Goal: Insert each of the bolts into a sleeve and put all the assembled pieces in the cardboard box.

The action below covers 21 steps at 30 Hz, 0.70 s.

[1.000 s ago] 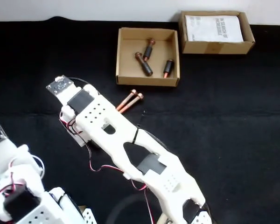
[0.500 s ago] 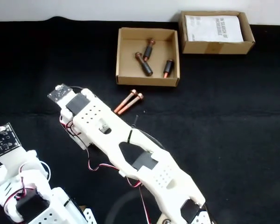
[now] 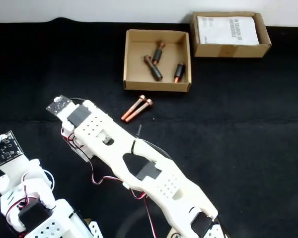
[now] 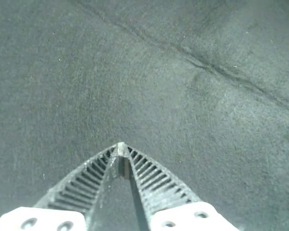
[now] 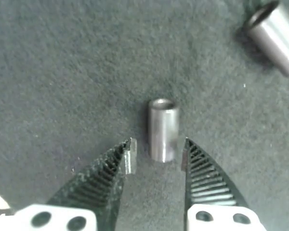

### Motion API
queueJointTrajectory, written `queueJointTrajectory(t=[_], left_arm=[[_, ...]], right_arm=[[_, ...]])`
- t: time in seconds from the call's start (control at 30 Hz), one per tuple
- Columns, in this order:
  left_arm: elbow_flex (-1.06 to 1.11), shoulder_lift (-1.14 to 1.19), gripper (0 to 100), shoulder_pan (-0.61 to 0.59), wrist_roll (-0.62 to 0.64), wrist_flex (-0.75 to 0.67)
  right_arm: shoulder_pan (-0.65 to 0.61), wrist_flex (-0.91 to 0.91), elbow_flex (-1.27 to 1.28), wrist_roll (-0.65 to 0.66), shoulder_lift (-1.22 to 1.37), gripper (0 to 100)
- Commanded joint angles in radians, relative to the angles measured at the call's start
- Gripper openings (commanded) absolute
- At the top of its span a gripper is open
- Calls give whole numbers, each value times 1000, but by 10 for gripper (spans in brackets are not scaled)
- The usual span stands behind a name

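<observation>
From above, the right arm (image 3: 139, 158) stretches across the black table (image 3: 248, 148), its wrist end low over the cloth. Two loose bolts (image 3: 137, 108) lie side by side just beyond that wrist, between it and the cardboard box (image 3: 157, 87), which already holds three assembled pieces (image 3: 154, 69). The left arm (image 3: 25, 198) sits well back from all of this.

The left gripper (image 4: 121, 147) has its fingertips pressed together with nothing between them, over bare cloth.

The right gripper (image 5: 157, 155) is parted fairly narrowly, and a sleeve (image 5: 164, 127) lies on its side with only its near end between the fingertips; the rest points away from them. A second sleeve (image 5: 274, 29) lies farther off, to one side.

The likely trouble is the grip: closing on just the end of a smooth round tube could squeeze it out forwards or tip it. It sits a little closer to one finger, so that finger may touch first and roll it aside.
</observation>
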Motion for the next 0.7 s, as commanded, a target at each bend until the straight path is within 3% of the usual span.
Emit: queueJointTrajectory(t=[0.0,0.67], left_arm=[[-2,-7,8,-10,-5,-17],[125,-7,8,-10,-6,-109]], right_arm=[[-4,-28,-45,12,-7,149],[25,-39,-44,14,48,149]])
